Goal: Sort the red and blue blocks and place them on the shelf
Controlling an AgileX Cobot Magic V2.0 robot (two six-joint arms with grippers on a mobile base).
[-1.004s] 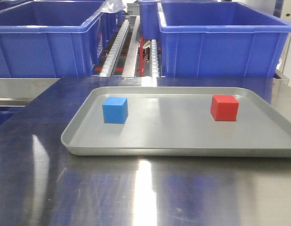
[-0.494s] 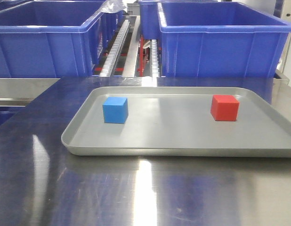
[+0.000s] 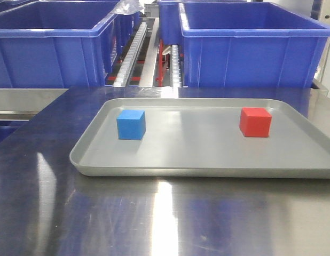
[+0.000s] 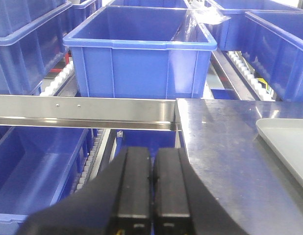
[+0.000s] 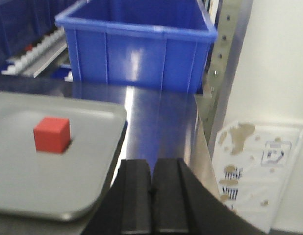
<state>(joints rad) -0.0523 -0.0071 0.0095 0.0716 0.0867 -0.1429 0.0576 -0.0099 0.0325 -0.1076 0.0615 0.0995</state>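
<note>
On the grey tray (image 3: 197,172), both cubes are sitting flat and well apart. The blue block (image 3: 131,124) is lying toward the left side and the red block (image 3: 255,122) toward the right, neither touching the rim. The tray is resting on the steel bench (image 3: 165,224), and the shelf (image 4: 84,111) with its big blue bins (image 3: 250,53) is standing just behind it. Judging by that, no sorting is under way yet.

Your left tool (image 4: 152,164) is hanging off the bench's left edge, above a lower bin (image 4: 38,166), with its fingers pressed together and gripping nothing. Your right tool (image 5: 152,178) is hovering near the tray's right corner, likewise pinched together and empty, with the red block ahead and to its left.

The main risk, as I am judging it, is descending with the fingers together: they are going to shove a cube across the smooth tray rather than take it, so you are needing to spread them first. A shallow approach is risking a clip on the tray rim, which could shift the tray and both cubes. The left tool is also having to clear the bench edge on its way in. At release, an off-centre drop is risking the roller track (image 3: 130,53) between bins, and the bins are looking alike, so a colour mix-up is easy.
</note>
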